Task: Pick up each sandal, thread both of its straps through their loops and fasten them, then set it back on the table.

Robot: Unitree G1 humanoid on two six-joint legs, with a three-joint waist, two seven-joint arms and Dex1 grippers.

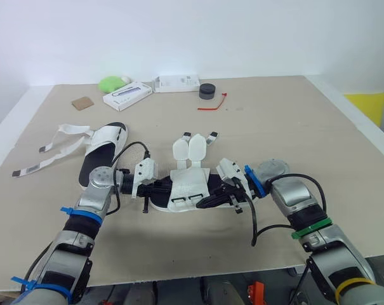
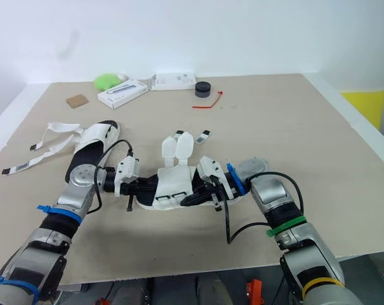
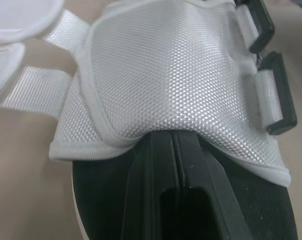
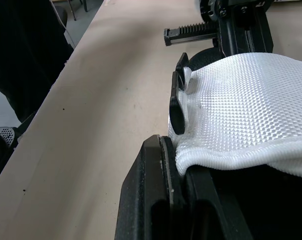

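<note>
The sandal (image 1: pixel 188 184) lies on the bench (image 1: pixel 293 127) near the front edge, with bare room to its right. The left tool (image 1: pixel 155 187) and right tool (image 1: pixel 211 198), each pressed together, are tucked under its white upper from opposite ends.

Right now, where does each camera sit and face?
Left eye: head camera, looking down at the sandal on the table; both arms show.
Right eye: same scene, same arms.
Left wrist: along the left gripper, into the sandal's mesh upper.
Right wrist: along the right gripper, at the mesh's edge.
Both wrist views share the black loops.
</note>
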